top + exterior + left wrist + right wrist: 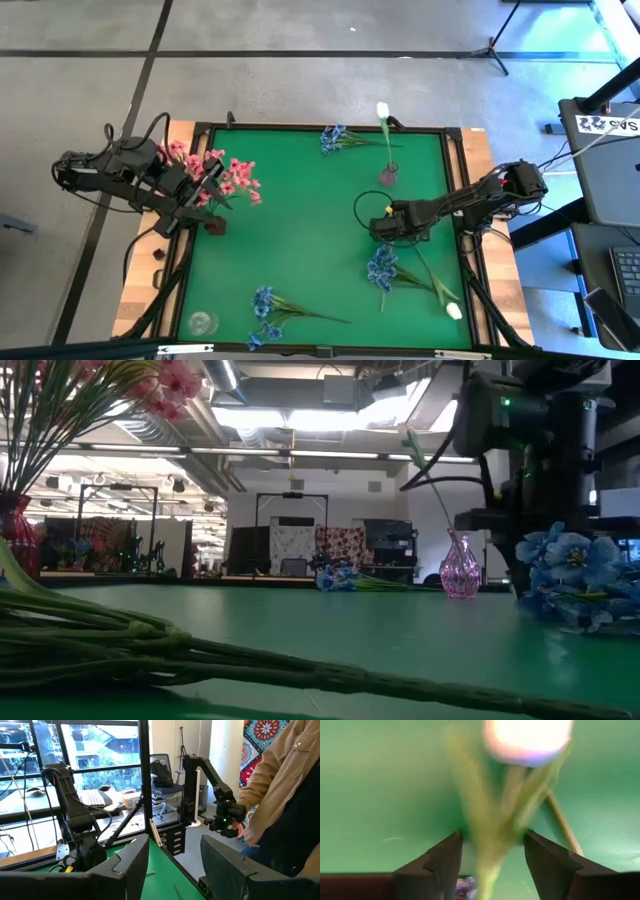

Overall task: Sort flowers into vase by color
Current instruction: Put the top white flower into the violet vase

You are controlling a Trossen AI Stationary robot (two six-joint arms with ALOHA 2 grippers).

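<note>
With your right gripper spread wide, a white tulip stem runs up between the fingers without being pinched. That claw hovers just beside the blue flowers, near the pink vase. Your left gripper waits open.

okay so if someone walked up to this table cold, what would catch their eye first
Probably the pink flowers bunched in a vase at the table's left edge, with the left gripper beside them. Next, the right gripper, open, at mid-right above a blue sprig, and a white tulip standing in a pink glass vase near the far edge.
</note>
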